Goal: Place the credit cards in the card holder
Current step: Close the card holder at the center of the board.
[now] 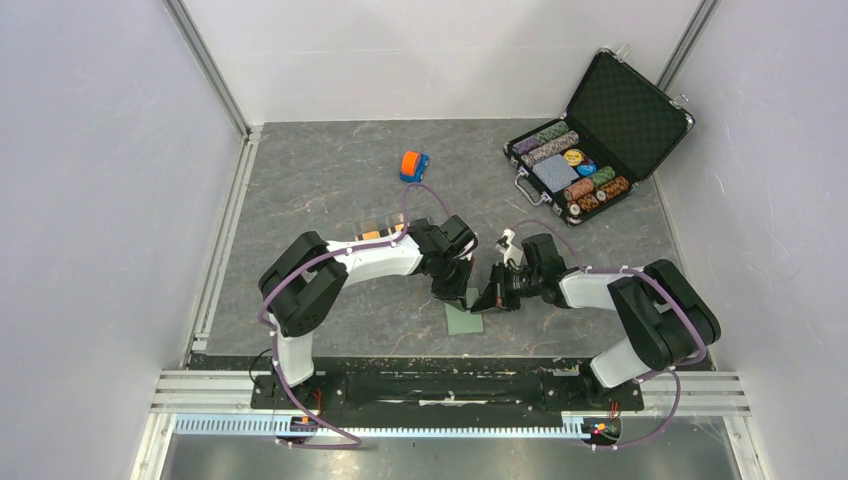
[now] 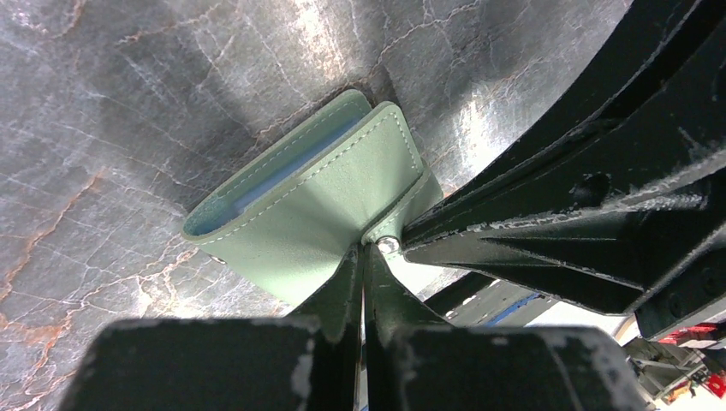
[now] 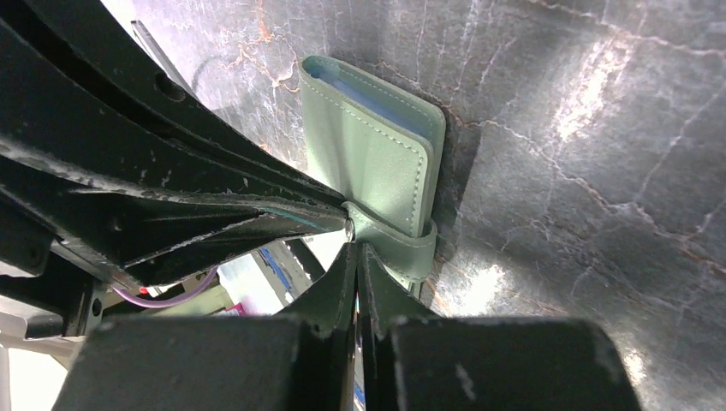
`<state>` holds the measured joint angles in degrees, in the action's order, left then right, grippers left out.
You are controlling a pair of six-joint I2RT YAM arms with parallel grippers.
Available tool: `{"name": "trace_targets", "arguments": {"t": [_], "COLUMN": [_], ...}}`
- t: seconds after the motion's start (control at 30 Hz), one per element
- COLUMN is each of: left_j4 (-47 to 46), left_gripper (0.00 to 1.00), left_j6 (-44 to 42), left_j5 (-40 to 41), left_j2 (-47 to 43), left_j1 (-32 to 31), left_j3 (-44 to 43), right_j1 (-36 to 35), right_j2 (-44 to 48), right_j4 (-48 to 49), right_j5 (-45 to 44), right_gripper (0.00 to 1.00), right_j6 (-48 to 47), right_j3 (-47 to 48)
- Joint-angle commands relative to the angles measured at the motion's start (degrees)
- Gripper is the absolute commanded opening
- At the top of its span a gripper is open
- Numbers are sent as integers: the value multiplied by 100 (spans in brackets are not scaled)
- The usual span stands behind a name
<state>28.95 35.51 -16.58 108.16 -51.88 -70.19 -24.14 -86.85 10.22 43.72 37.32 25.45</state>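
Observation:
The sage-green card holder (image 1: 463, 322) lies folded on the grey table between both arms, its strap wrapped round the free edge. In the left wrist view the card holder (image 2: 317, 197) shows a pale blue lining. My left gripper (image 2: 364, 250) is shut, its tips touching the cover beside the snap button (image 2: 389, 246). My right gripper (image 3: 355, 247) is shut too, tips against the strap of the card holder (image 3: 368, 145). From above, the left gripper (image 1: 468, 296) and right gripper (image 1: 490, 300) meet tip to tip over the holder. Orange credit cards (image 1: 372, 236) show behind the left arm.
A clear tray (image 1: 362, 228) holding the cards sits behind the left forearm, mostly hidden. An orange-and-blue tape dispenser (image 1: 414, 165) stands further back. An open black chip case (image 1: 590, 150) occupies the back right corner. White walls close in on three sides.

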Motion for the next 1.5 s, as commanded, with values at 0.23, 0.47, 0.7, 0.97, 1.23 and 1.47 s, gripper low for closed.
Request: {"name": "trace_targets", "arguments": {"t": [0.23, 0.47, 0.7, 0.97, 1.23, 1.47], "left_j4": [-111, 126, 321, 219, 199, 177], "left_gripper": [2, 2, 2, 2, 2, 2], "left_j6": [-74, -206, -353, -347, -313, -273], "left_j5": [6, 185, 420, 356, 348, 300], "left_j2": [-67, -69, -118, -190, -323, -447], "left_j1": [-15, -41, -94, -93, -94, -94], "left_j3": [-12, -136, -249, -297, -355, -362], "right_j1": [-62, -80, -56, 255, 193, 129], "right_j2": [-335, -456, -179, 226, 133, 81], "right_j4": [-844, -2062, -1745, -679, -591, -609], "right_j5": [-787, -1495, -841, 58, 163, 180], "right_gripper": [0, 0, 0, 0, 0, 0], "right_j6": [-649, -1126, -1093, -169, -203, -340], "right_j3": [389, 739, 866, 908, 739, 575]}}
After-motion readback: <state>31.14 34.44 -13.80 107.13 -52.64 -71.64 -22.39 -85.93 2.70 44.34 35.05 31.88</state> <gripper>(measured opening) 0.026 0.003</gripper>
